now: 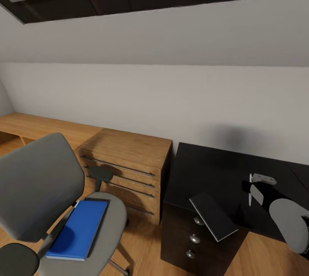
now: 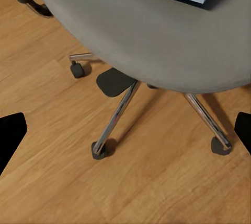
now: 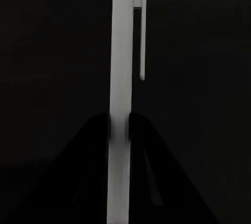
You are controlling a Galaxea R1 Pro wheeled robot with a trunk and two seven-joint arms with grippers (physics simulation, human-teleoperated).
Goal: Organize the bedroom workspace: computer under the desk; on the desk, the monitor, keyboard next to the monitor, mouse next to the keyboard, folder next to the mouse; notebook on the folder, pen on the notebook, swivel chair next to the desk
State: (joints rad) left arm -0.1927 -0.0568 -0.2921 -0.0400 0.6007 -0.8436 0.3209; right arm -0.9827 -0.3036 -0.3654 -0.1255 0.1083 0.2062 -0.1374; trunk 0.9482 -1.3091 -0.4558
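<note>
The right end effector point(image 3: 119, 127) is mostly lost against the black worktop point(image 1: 214, 168). In the right wrist view its two dark fingers point(image 3: 97, 130) show only as faint shapes pressed against either side of a white pen point(image 3: 120, 78), so it is closed on the pen. The pen's long axis runs straight along the fingers, and its clip lies at the end away from them. In the head view the pen point(image 1: 250, 189) is a thin pale sliver standing roughly upright just over the worktop, beside the grey wrist of the right arm, which the picture's edge cuts off.

The left end effector point(image 2: 125, 135) shows only two black fingertips point(image 2: 10, 132) at opposite edges of the left wrist view, spread wide apart and empty, above the wood floor point(image 2: 52, 182) and the chrome star base of the swivel chair point(image 1: 38, 181).

The blue folder point(image 1: 79, 228) lies flat on the chair seat, its long axis running across the seat from one armrest towards the other. The grey notebook point(image 1: 213, 216) lies on the front corner of the worktop, overhanging the edge above the drawer unit point(image 1: 189, 237), pointing diagonally. A light-wood cabinet point(image 1: 128, 168) stands between chair and worktop.
</note>
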